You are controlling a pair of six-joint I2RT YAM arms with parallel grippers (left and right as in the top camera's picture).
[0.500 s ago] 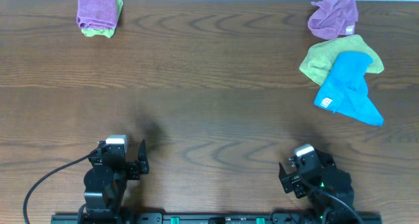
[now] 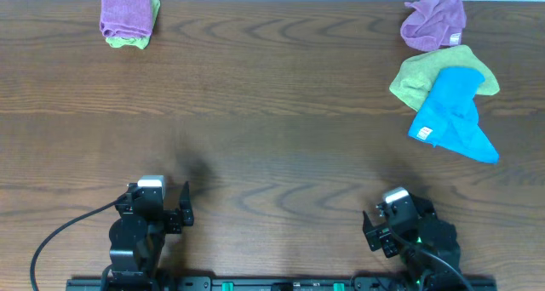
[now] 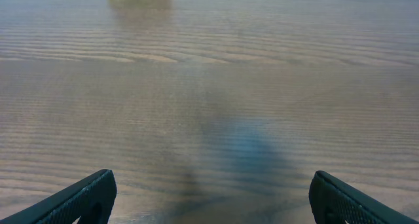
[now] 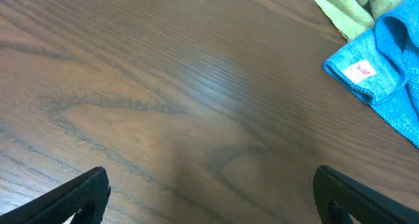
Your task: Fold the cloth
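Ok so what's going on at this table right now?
Nothing is being handled yet. Two robot arms sit at the near edge of the wooden table, with the left fingers and the right fingers wide open and empty. The sky-blue towel to be folded lies crumpled at the far right, partly on top of a lime-green cloth. A bunched purple cloth lies behind them. A folded purple-and-green stack sits in the far left corner.
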